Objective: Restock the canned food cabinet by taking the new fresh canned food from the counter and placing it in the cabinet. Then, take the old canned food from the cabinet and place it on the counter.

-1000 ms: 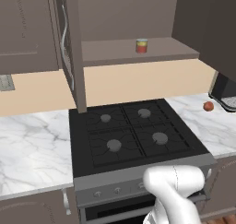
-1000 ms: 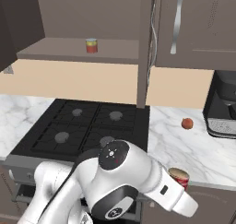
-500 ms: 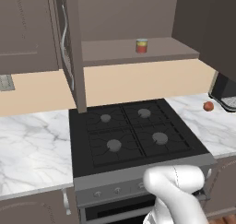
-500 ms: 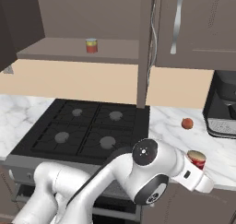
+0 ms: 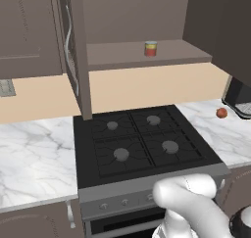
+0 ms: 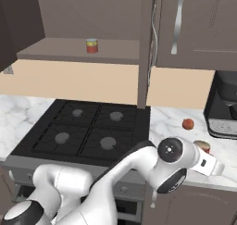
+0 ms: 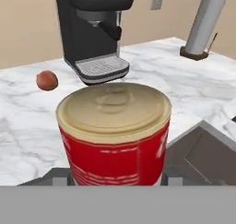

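Here the red can (image 7: 115,135) with its pale flat top stands upright right in front of the hand camera, held between the closed fingers of the gripper (image 7: 115,179), just above the white marble worktop (image 7: 184,85). In the right base view the same can (image 6: 202,146) peeks out behind the white forearm, near the worktop's front edge. Just beyond it on the worktop lies a small round red fruit (image 7: 46,80), and behind that stands a black coffee machine (image 7: 94,29) against the beige wall. A paper towel roll (image 7: 205,20) stands upright further along the worktop. The other can (image 5: 150,48), orange-red with a yellowish band, sits upright on the open shelf of the dark cabinet (image 5: 147,56), above the black four-burner stovetop (image 5: 142,144) and well apart from the arm. A cabinet door (image 5: 73,51) hangs open at the shelf's left side.
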Robot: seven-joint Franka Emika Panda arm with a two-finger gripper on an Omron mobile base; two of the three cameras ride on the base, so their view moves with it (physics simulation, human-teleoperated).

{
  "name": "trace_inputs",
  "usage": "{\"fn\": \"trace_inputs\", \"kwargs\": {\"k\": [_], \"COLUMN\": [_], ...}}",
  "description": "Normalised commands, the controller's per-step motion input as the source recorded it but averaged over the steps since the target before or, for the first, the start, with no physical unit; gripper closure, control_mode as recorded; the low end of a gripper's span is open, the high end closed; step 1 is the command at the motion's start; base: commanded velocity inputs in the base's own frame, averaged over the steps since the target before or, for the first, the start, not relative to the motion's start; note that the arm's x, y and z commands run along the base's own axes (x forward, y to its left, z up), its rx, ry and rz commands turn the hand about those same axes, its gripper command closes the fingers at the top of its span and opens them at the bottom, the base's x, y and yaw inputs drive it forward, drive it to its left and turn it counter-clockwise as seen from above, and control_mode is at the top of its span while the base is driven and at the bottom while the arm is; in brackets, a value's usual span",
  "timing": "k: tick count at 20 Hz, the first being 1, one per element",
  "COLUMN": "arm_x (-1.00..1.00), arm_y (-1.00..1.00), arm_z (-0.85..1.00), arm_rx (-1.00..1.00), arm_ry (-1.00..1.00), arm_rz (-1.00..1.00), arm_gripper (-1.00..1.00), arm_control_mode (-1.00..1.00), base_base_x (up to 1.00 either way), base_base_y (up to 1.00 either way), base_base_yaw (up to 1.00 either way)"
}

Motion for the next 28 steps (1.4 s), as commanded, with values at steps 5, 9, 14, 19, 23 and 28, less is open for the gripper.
{"fn": "trace_inputs", "kwargs": {"k": [5, 9, 14, 19, 23, 28], "arm_x": [0.11, 0.29, 0.28, 0.00, 0.01, 0.12], "arm_y": [-0.63, -0.26, -0.01, 0.03, 0.00, 0.06], "arm_z": [-0.10, -0.03, 0.00, -0.09, -0.60, -0.38], "arm_rx": [0.01, 0.00, 0.00, 0.00, 0.00, 0.01], "arm_ry": [0.02, 0.12, 0.12, 0.06, 0.00, 0.00], "arm_rz": [0.37, 0.30, 0.12, 0.02, 0.00, 0.00], "arm_gripper": [1.00, 1.00, 1.00, 1.00, 1.00, 1.00], "arm_control_mode": [-1.00, -1.00, -1.00, -1.00, -1.00, -1.00], "base_base_x": [0.00, 0.00, 0.00, 0.00, 0.00, 0.00], "base_base_y": [0.00, 0.00, 0.00, 0.00, 0.00, 0.00], "base_base_yaw": [0.00, 0.00, 0.00, 0.00, 0.00, 0.00]}}
